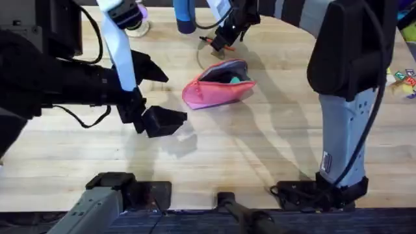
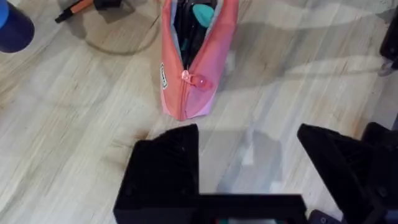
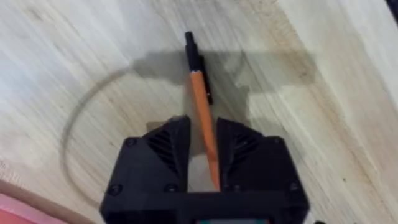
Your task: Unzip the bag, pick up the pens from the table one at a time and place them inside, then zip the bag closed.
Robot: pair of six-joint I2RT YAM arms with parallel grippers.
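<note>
Right tool [image 3: 202,152] clamps orange pen [image 3: 200,106]; bag [image 2: 193,59] unzipped.

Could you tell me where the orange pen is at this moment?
The orange pen lies between the right gripper's fingers at the far middle of the table, just beyond the open pink bag.

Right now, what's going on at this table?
The right gripper has its fingers around the orange pen on the table, just beyond the bag. The pink bag lies unzipped with something teal inside. The left gripper hovers open near the bag's zipper end.
</note>
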